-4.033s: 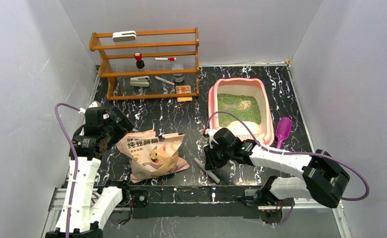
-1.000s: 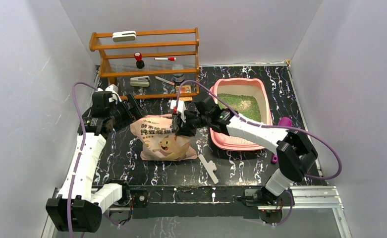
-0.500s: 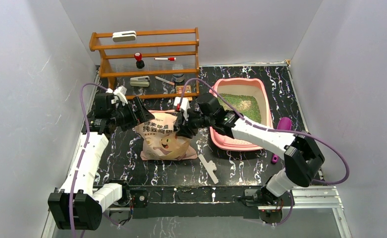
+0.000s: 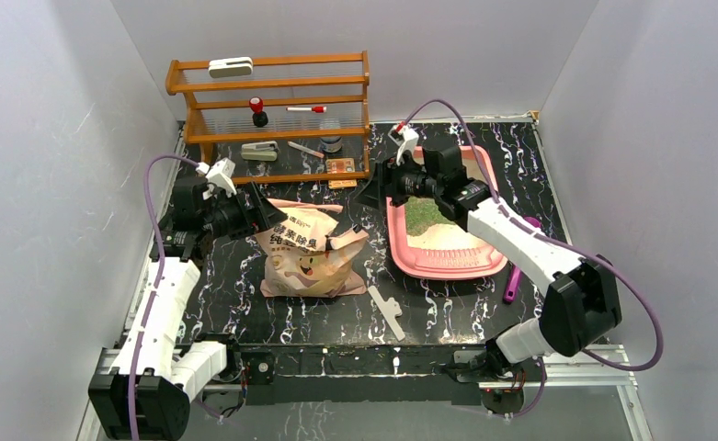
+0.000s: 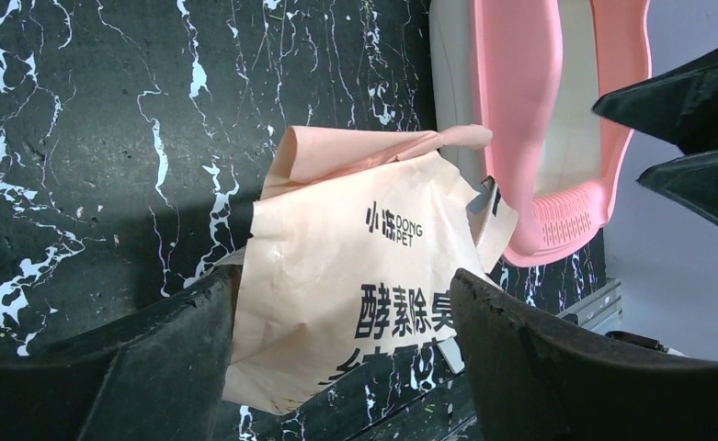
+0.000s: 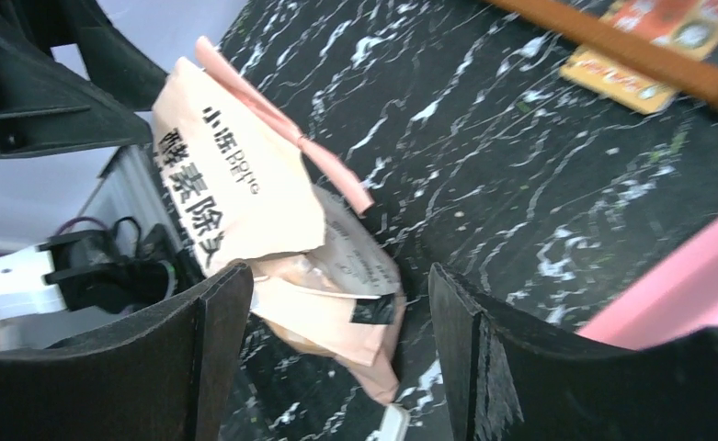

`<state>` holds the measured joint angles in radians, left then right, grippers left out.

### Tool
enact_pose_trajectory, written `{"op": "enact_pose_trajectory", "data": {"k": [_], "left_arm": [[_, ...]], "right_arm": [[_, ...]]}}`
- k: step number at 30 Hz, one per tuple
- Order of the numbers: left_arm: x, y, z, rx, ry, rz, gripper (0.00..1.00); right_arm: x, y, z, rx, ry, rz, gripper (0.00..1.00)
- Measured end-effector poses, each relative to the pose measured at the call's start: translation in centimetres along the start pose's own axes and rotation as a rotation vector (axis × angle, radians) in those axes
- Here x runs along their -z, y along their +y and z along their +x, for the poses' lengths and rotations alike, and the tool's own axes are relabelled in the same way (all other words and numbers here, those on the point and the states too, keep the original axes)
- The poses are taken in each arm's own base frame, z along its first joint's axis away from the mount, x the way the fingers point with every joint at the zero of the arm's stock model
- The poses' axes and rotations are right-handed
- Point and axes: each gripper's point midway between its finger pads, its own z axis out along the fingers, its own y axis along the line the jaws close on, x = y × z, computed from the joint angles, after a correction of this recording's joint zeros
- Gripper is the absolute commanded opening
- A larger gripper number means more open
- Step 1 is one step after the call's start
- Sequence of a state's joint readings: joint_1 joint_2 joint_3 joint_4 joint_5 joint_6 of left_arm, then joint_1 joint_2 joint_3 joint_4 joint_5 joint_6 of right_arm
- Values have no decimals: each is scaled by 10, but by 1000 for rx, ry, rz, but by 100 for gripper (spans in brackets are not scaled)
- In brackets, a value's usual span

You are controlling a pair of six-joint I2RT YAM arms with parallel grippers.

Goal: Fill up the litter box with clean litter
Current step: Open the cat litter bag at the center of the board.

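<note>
A: Where do we log the litter box (image 4: 447,266)?

B: We put it on the right half of the dark marbled table (image 4: 245,303), long side running away from the arm bases. The right forearm crosses above it and hides part of the inside.

A: And the clean litter (image 4: 417,218)?

B: We see a green grainy patch in the tray, with a pale sandy area on the side nearer the bases. How far the green reaches under the arm, we cannot tell.

A: Hands?

B: We note the left gripper (image 5: 341,280) with fingers spread wide, hanging at the upper left side of the beige printed bag (image 4: 309,257) and pinching nothing. The right gripper (image 6: 338,276) is spread too, empty, above the table at the tray's far left corner and pointing toward the bag.

A: The bag itself?

B: We record it propped upright between the two arms, its top torn open with a pink flap sticking out. It is just beside the tray's left wall — touching or not, we cannot tell.

A: Other items?

B: We list a wooden rack (image 4: 272,101) at the back left, a purple scoop (image 4: 511,287) by the tray's right rim, and a white strip (image 4: 389,312) on the table near the bag.
</note>
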<state>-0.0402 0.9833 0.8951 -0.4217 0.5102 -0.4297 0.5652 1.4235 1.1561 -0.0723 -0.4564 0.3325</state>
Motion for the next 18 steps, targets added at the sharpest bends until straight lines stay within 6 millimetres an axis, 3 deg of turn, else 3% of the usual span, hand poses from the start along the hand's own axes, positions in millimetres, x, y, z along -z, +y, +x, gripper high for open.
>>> {"op": "enact_pose_trajectory", "data": {"k": [7, 13, 18], "left_arm": [[6, -4, 2, -16, -20, 13, 77], [7, -2, 6, -29, -4, 10, 77], [8, 1, 12, -31, 20, 0, 77]], "right_arm": [[-29, 10, 23, -113, 117, -120, 82], [-67, -11, 32, -104, 182, -105, 85], [-77, -4, 44, -99, 233, -194, 83]]}}
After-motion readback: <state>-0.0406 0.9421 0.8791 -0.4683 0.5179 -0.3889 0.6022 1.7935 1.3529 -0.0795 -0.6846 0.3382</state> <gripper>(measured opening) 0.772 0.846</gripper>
